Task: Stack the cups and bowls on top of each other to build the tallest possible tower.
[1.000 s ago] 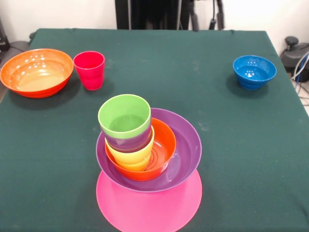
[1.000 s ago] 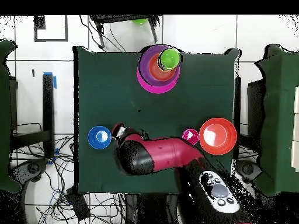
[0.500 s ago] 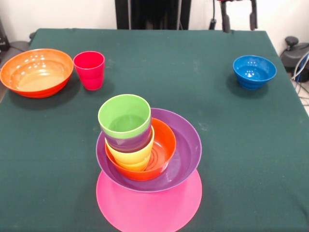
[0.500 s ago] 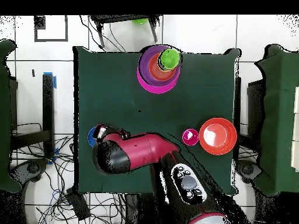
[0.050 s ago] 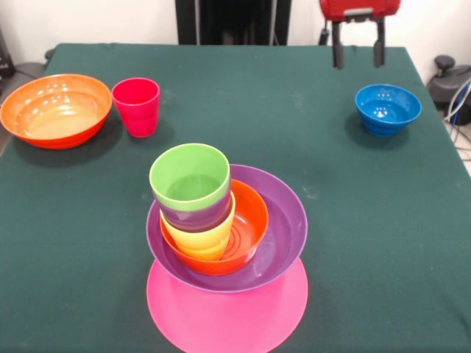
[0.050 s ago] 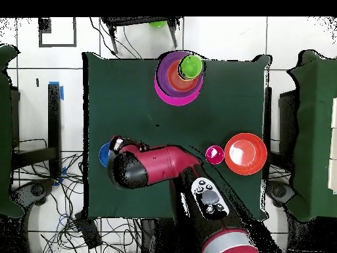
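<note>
The tower [image 5: 221, 243] stands near the front edge: an upturned pink bowl [image 5: 228, 316] carries a purple bowl [image 5: 283, 220], a small orange bowl [image 5: 250, 220], then yellow, purple and light green cups [image 5: 190, 176] nested. In the overhead view the tower [image 6: 179, 76] is at the table's top. A red cup [image 5: 136, 107] and the large orange bowl [image 5: 55, 109] sit at the far left. The small blue bowl [image 5: 388, 109] is far right. My gripper [image 5: 358, 55] hangs open and empty high above the table, left and slightly in front of the blue bowl; the arm [image 6: 148, 168] half covers that bowl [image 6: 104, 155] from above.
The green table [image 5: 353, 220] ends close to the pink bowl at the front and just right of the blue bowl. Cables and dark gear [image 5: 450, 81] lie past the right edge.
My gripper has come down further into the front view, toward the blue bowl; a second ago only its fingers showed at the top edge. From above, the arm swung over the blue bowl. The tower and loose pieces stayed still.
</note>
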`<state>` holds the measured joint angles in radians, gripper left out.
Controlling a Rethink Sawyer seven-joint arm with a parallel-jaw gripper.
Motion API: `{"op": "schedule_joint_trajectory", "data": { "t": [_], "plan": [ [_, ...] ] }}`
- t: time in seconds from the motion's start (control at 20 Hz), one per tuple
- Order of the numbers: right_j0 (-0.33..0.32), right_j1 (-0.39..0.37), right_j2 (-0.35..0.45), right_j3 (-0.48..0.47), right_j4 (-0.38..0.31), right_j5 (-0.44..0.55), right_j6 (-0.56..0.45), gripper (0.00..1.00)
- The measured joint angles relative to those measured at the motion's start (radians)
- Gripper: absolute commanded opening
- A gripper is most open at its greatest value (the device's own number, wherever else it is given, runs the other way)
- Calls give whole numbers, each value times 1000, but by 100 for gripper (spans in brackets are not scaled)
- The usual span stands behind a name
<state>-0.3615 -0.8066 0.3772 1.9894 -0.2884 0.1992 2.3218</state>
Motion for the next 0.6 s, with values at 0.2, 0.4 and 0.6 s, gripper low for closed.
{"op": "schedule_joint_trajectory", "data": {
  "t": [0.2,0.4,0.6],
  "plan": [
    [17,48,-53,-28,0,-15,0,100],
    [39,94,-98,-46,0,-42,0,100],
    [68,127,-130,-48,0,-71,0,100]
  ]
}}
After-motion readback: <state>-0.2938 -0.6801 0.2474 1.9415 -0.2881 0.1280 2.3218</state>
